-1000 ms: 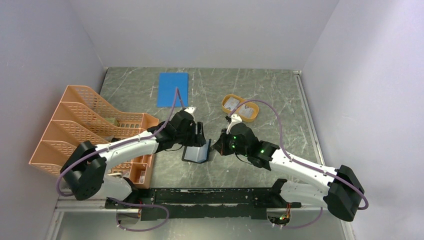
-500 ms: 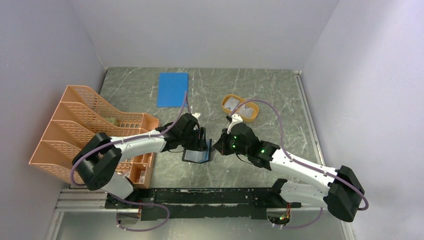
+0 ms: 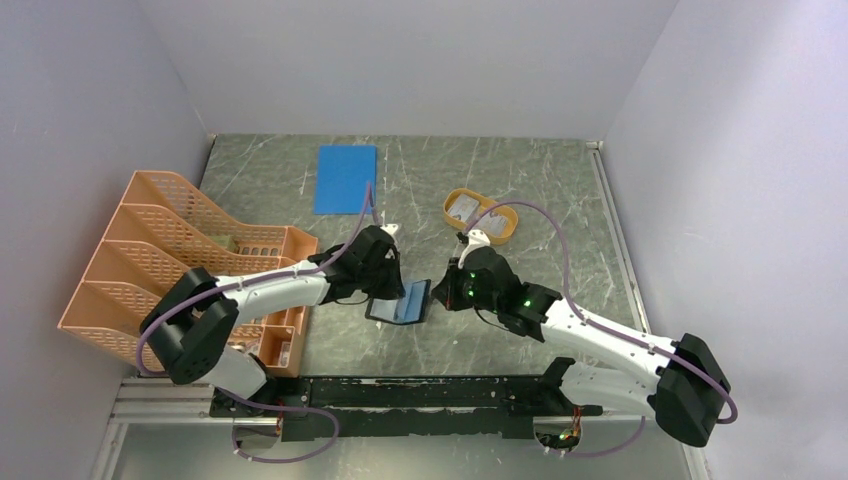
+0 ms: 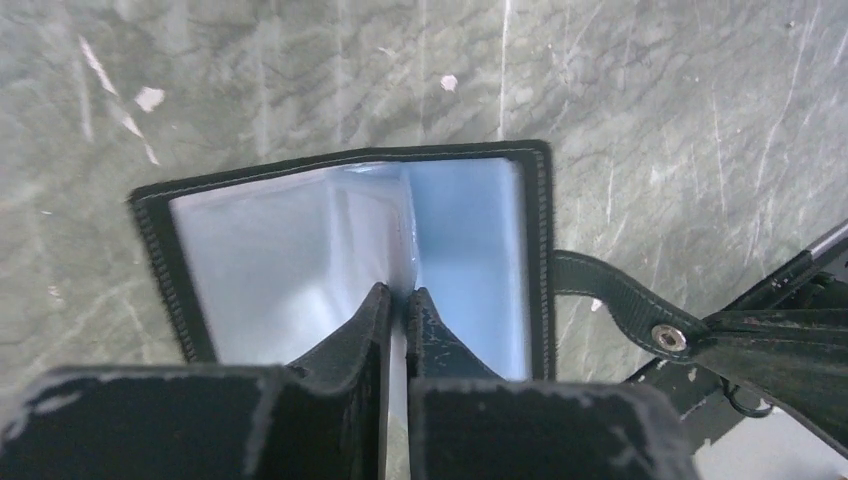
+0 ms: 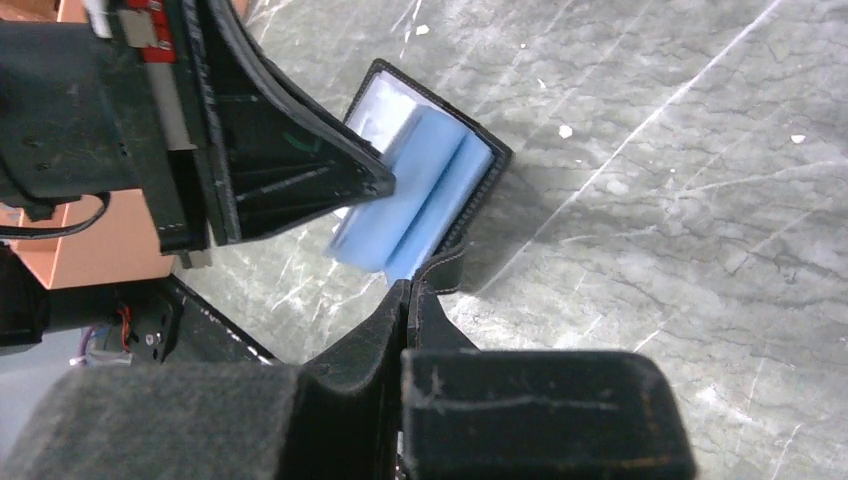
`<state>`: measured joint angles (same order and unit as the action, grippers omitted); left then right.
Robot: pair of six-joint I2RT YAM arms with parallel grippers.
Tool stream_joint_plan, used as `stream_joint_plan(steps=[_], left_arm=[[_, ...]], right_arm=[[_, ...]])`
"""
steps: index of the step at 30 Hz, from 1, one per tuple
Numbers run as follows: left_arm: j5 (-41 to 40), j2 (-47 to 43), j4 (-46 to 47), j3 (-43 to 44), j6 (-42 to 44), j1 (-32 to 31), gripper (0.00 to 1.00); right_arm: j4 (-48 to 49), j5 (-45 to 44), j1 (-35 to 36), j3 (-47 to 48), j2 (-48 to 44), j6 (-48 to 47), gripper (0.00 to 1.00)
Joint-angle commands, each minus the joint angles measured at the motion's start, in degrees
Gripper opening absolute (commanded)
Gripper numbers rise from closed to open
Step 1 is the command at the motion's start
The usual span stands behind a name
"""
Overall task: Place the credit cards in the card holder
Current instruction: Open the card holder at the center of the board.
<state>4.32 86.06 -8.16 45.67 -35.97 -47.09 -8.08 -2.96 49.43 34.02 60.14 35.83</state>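
The card holder (image 3: 402,303), a black wallet with bluish inner pockets (image 4: 300,240), lies spread open on the table between the two arms. My left gripper (image 4: 403,297) is shut on a thin inner pocket leaf at the wallet's middle fold. My right gripper (image 5: 408,290) is shut on the wallet's black snap tab (image 4: 625,305), just right of the wallet (image 5: 432,190). From above, the left gripper (image 3: 390,288) and right gripper (image 3: 443,296) flank the wallet. The credit cards (image 3: 467,208), pale and small, lie in the orange oval tray behind the right arm.
An orange mesh file rack (image 3: 170,260) fills the left side beside the left arm. A blue flat sheet (image 3: 346,178) lies at the back. The orange oval tray (image 3: 500,232) sits behind the right gripper. Walls close in on three sides.
My left gripper has closed on the wallet's inner leaf. The wallet has gone from lying partly open to lying spread open, tipped toward the right. The right gripper kept its hold.
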Motion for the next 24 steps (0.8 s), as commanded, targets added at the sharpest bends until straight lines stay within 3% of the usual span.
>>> stream_joint_plan(steps=[1,6,9,11,14,18,24], left_arm=[[-3.6,-0.4,-1.6,-1.4,0.1,0.1,0.05],[-4.2,-1.5,-1.7,-2.3,-0.7,0.1,0.05],[-4.2,-1.6,-1.5,-2.4,-1.3,0.1,0.05],[-4.2,-1.6,-1.3,-2.4,-1.8,0.1,0.05],[-3.9,-1.6,-1.3,-2.1,-2.8,0.1,0.05],[-3.1,-1.7,-1.3,-1.7,-4.2,0.1,0.05],[-3.1,-2.0,-1.1,-1.8,-5.7,0.1,0.05]], right_arm=[[-1.6,-2.9,-0.8,-1.2,-0.7,2.3,0.0],[-6.2,-7.3,-1.4,-1.8,-1.3,5.5,0.02],[-6.8,-7.1,-1.5,-1.8,-3.7,5.1,0.24],[-7.3,-6.2,-1.5,-1.1,-4.7,4.2,0.45],[-7.8,-3.6,-1.5,1.1,-5.0,2.4,0.58],[-3.4,3.3,-1.4,2.1,-3.4,2.2,0.61],[3.4,8.4,-1.4,1.8,6.4,5.7,0.62]])
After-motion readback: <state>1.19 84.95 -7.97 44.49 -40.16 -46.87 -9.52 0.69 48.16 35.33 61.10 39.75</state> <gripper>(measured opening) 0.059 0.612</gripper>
